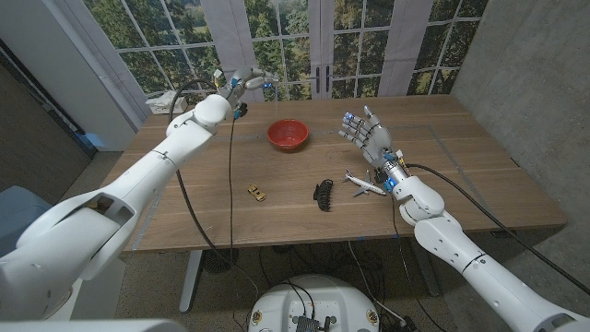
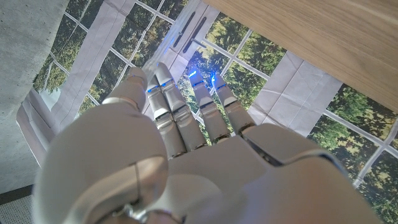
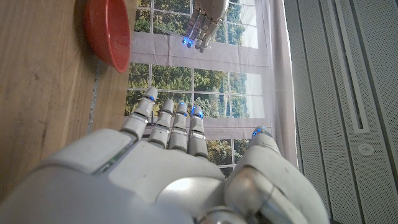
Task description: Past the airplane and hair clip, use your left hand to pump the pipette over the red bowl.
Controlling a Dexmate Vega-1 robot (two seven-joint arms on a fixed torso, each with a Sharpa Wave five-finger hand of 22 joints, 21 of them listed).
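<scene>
1. Head view: left hand (image 1: pixel 241 83) raised at the table's far-left corner, fingers pointing toward the windows; a slim clear item pokes from its fingertips, too small to name with certainty. Looks like the pipette (image 1: pixel 265 81).
2. Left wrist view: left hand (image 2: pixel 186 143) seen from its palm side, fingers (image 2: pixel 166 109) straight and close together, aimed at the window; what they hold is hard to make out. Cannot tell whether the grip is firm.
3. Right wrist view: the left hand (image 3: pixel 205 18) shows far off against the window, fingers bunched, a thin clear rod (image 3: pixel 168 29) running from them toward the red bowl (image 3: pixel 109 31).
4. Red bowl (image 1: pixel 288 135) sits on the wooden table (image 1: pixel 461 138) toward the far middle, right of the left hand and apart from it; the hand is not over the bowl.
5. Right hand (image 1: pixel 367 133) stands upright at the right side of the table, fingers spread, holding nothing; same in the right wrist view (image 3: pixel 186 168).
6. White toy airplane (image 1: pixel 365 183) lies just beside the right wrist, nearer the front edge.
7. Black hair clip (image 1: pixel 322 195) lies left of the airplane, near it.
8. Small yellow toy car (image 1: pixel 256 193) lies further left, well apart from the clip.
</scene>
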